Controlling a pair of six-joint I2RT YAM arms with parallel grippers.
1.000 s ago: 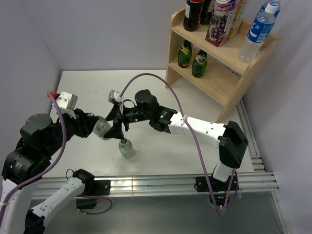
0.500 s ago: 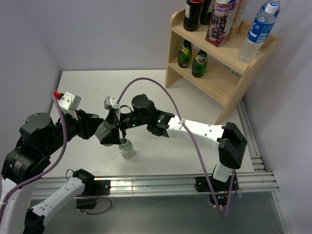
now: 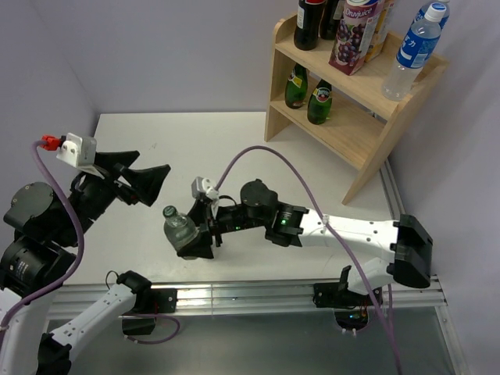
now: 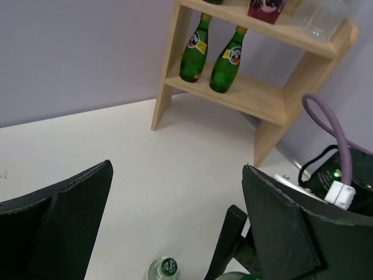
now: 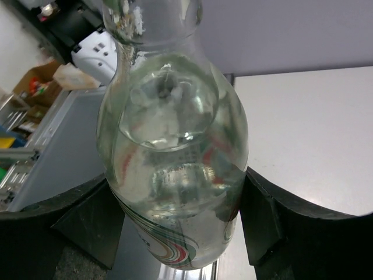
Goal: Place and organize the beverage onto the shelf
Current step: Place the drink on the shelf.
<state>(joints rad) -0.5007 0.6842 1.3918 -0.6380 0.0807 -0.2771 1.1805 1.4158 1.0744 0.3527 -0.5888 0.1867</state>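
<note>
- Though the arms cover much of its near half, the white table (image 3: 258, 148) lies bare across its middle and far side.
- At the far right corner stands the shelf (image 3: 344, 134), light wood with two tiers and solid side panels. The overhead view cuts off what stands highest on it.
- The right arm (image 3: 351, 230) reaches leftward well above the table with a purple cable (image 3: 266, 156) arching above it. The left arm (image 3: 47, 226) is raised at the left.
- On the top tier, the cola bottles (image 3: 308, 23) lose their caps to the frame edge. A juice carton (image 3: 355, 35) with a grape picture partly hides another pack behind it. A water bottle (image 3: 410, 51) with a white cap stands at the right end.
- Two green bottles (image 3: 296, 86) stand side by side on the lower tier.
- The left claw (image 4: 178, 169) is spread wide and holds nothing, up and clear of the clear bottle (image 3: 180, 233).
- The right claw (image 5: 175, 192) is clamped on that bottle's belly near the table's near edge, well apart from the shelf.
- The bottle is clear glass, slightly tilted, with green-and-red stripes printed low on it. Its base is off the table.
- Its green cap (image 4: 169, 267) is barely inside the left wrist view.
</note>
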